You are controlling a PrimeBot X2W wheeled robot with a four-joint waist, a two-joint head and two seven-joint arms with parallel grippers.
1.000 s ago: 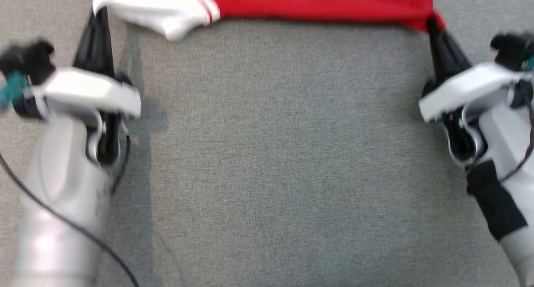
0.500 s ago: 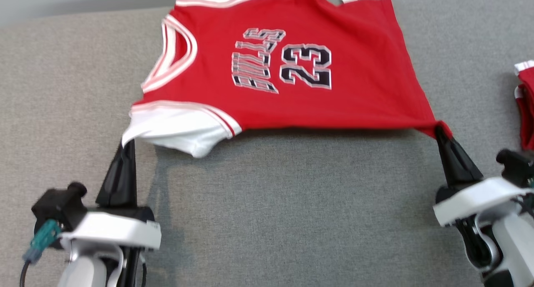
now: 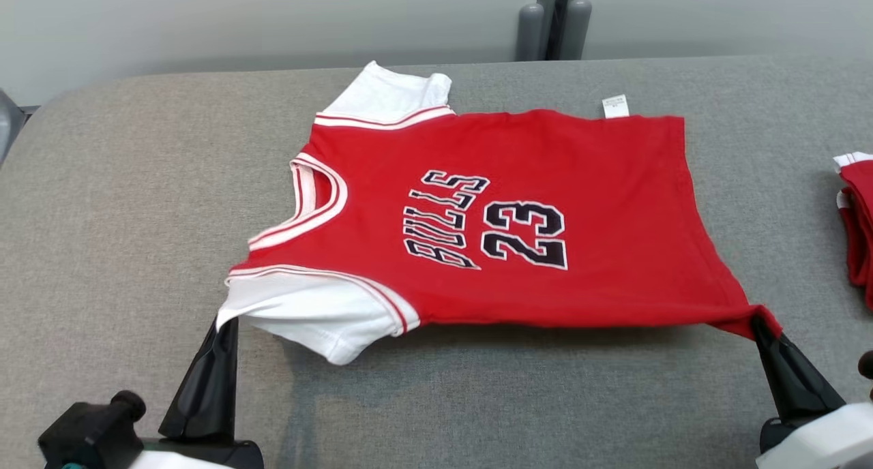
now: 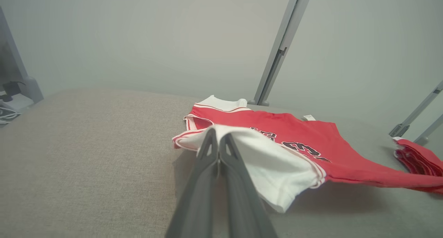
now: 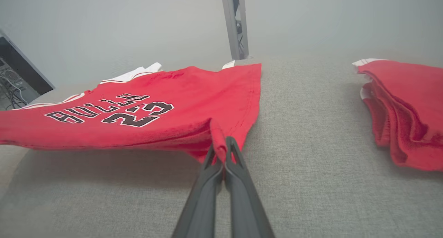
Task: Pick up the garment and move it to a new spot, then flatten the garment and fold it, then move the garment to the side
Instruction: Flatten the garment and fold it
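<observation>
The red Bulls jersey (image 3: 518, 217) lay spread on the grey surface (image 3: 136, 183), near edge lifted. The left pincer (image 3: 225, 322) was clamped on its white sleeve (image 3: 310, 312), the right pincer (image 3: 758, 326) on its hem corner (image 3: 747, 318). Flattening seemed underway; folding and setting aside remained. Count: one jersey, two pincers, one pile of red garments (image 3: 859, 223).

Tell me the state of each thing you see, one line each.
Red jersey: spread face up, near edge lifted.
Left gripper: jaws shut on its white sleeve.
Right gripper: jaws shut on its hem corner.
Red garment pile: folded, apart at right.
</observation>
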